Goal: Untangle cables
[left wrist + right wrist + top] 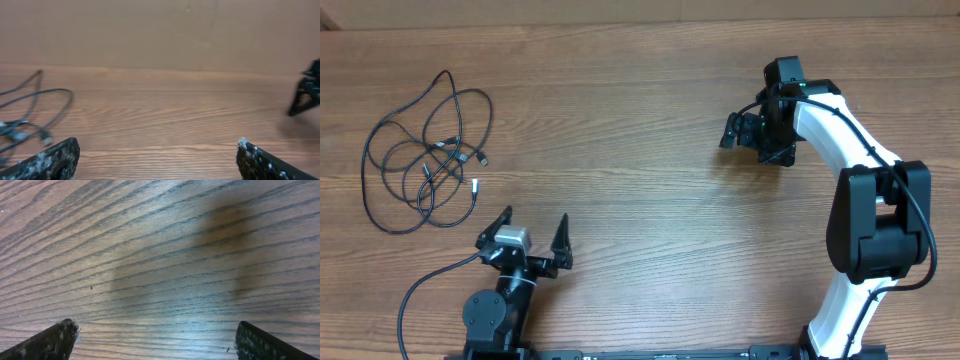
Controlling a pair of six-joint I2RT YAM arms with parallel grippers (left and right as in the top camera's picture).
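Note:
The cables (438,146) lie as one loose tangle of thin black loops with small plugs at the far left of the wooden table. My left gripper (534,216) stands open near the front edge, to the right of and nearer than the tangle, touching nothing. The left wrist view catches part of the cables (45,136) at its left edge, beyond the left gripper (157,150), whose wide gap holds only bare wood. My right gripper (755,140) hovers open at the far right, pointing down. In the right wrist view the right gripper (156,330) shows only wood grain between its fingers.
A black wire (420,285) runs from the camera on the left gripper to the front edge at the left. The white right arm (850,140) reaches over the right side of the table (640,120). A plain wall (160,30) rises behind the table's far edge.

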